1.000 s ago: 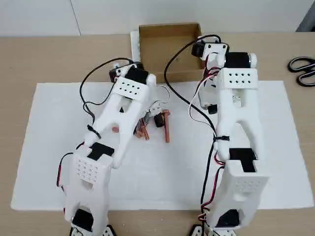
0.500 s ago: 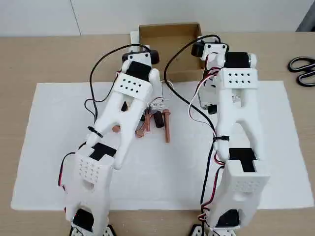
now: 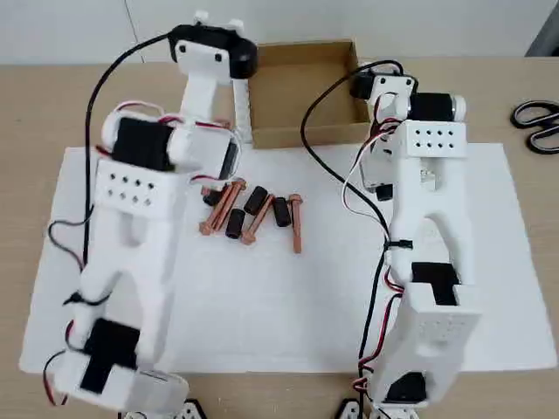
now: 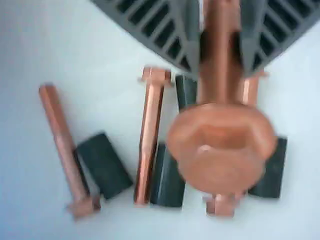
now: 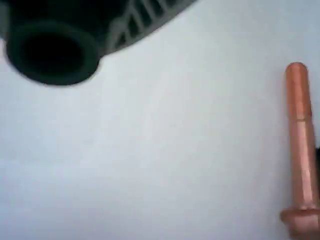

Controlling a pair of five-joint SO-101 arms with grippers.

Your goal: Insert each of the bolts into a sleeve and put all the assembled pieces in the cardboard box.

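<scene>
A white sheet [image 3: 288,323] covers the middle of the light wooden tabletop [image 3: 35,105], and the open brown cardboard box [image 3: 297,92] sits at the middle of the far edge. From where I stand, the job looks to be at the mating step for one pair. The next move calls for bringing shaft and bore onto one axis, then sliding them together.

The left jaws are clamped on the shaft of a copper-coloured hex-head bolt [image 4: 220,115], held above the loose bolts [image 3: 223,205] and short black sleeves [image 3: 256,200] mid-sheet. The right jaws grip a black tubular sleeve [image 5: 50,55], its bore open. It is over the far half of the sheet, on the side of that pile toward the tabletop's right edge, with a lone bolt [image 5: 300,150] lying nearby.
</scene>
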